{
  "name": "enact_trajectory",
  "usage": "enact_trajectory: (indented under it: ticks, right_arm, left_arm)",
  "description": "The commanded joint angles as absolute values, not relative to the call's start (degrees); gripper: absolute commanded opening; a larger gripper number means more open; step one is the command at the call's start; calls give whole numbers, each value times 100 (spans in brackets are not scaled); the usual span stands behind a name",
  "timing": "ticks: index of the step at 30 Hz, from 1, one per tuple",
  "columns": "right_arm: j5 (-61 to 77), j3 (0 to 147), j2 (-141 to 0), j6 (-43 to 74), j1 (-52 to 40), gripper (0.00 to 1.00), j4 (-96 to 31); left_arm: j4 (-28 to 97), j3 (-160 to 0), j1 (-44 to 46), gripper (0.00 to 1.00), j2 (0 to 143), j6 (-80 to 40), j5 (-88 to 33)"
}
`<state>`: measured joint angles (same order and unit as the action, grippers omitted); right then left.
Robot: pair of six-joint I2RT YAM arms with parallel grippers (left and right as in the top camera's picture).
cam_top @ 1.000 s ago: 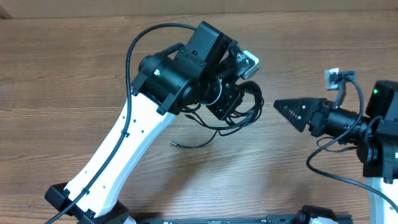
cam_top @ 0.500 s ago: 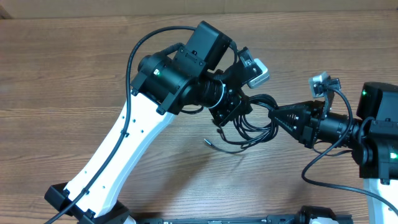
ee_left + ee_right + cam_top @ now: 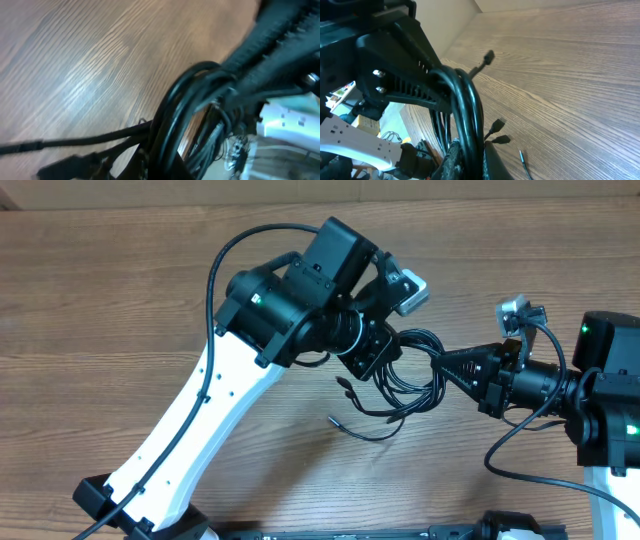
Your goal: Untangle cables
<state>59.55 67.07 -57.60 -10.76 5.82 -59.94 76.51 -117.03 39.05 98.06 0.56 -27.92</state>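
A tangled bundle of black cables (image 3: 412,372) hangs well above the wooden table, stretched between both grippers. My left gripper (image 3: 378,350) is shut on its left side. From the right, my right gripper (image 3: 446,363) is shut on the loops' right edge. In the left wrist view the cable loops (image 3: 186,107) run up from my jaws, and the right gripper's ribbed finger (image 3: 280,40) crosses above them. The right wrist view shows the cables (image 3: 469,107) squeezed between my fingers, with the left gripper's fingers (image 3: 402,75) holding them further along. Three plugs (image 3: 496,131) dangle free.
Loose cable ends trail below the bundle, a plug (image 3: 344,389) and a thin tail (image 3: 352,426) over the wood. The left arm's white link (image 3: 190,430) slants across the lower left. The right arm's body (image 3: 605,395) stands at the right edge.
The right gripper has come in from the right and shut on the bundle. The left gripper carried the cables to the right towards it, and the loose tails swung along.
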Motion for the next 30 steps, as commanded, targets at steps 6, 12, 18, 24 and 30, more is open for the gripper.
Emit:
enact_trajectory:
  ticks: [6, 12, 18, 24, 30]
  right_arm:
    - [5953, 6753, -5714, -784, 558, 4, -5972]
    - [5916, 6753, -5714, -729, 558, 4, -5972]
    - [5913, 6753, -5714, -729, 558, 4, -5968]
    - [5551, 6753, -5714, -340, 558, 4, -5927]
    - [4851, 6753, -5714, 447, 558, 4, -5774]
  left_arm:
    - [7642, -11749, 3632, 4, 9815, -1833, -1887]
    - [7627, -11749, 3590, 4, 9815, -2364, -1885]
    - [7548, -11749, 3553, 4, 9815, -3068, -2408]
    - [7474, -11749, 3441, 4, 9815, -3719, -2515]
    - [7472, -11749, 3328, 4, 9815, -3883, -2515]
